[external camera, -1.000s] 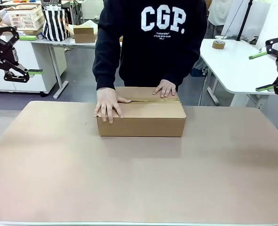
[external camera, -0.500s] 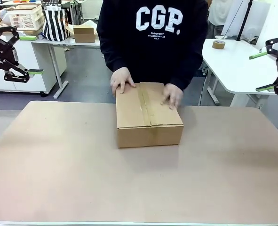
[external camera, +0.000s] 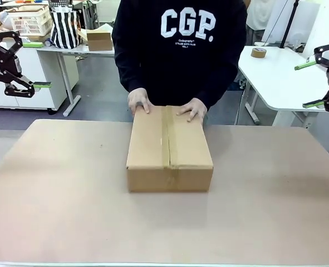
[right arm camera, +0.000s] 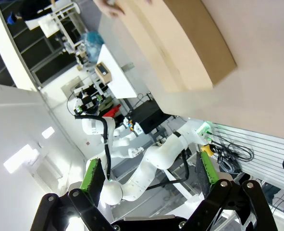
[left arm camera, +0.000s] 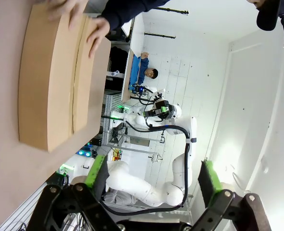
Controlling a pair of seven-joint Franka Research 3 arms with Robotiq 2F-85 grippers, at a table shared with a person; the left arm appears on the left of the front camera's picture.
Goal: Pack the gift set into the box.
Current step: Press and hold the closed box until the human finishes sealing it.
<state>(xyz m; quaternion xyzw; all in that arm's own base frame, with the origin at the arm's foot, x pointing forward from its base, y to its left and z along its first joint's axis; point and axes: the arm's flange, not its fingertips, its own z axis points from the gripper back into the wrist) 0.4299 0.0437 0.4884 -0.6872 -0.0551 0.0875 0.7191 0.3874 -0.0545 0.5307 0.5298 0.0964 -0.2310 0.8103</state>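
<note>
Right claw open off to the right of the closed box.

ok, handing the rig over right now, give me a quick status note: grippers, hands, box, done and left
Left gripper: open, empty, raised at the table's left edge, away from the box.
Right gripper: open, empty, raised at the right edge.
Person's hands: both flat on the far end of the box top.
Box: mid-table, short end toward the robot, flaps closed, seam running along the top. The seam is taped.
Done: box is shut; no gift set items are visible outside it.
Left: neither arm has engaged the box.
</note>
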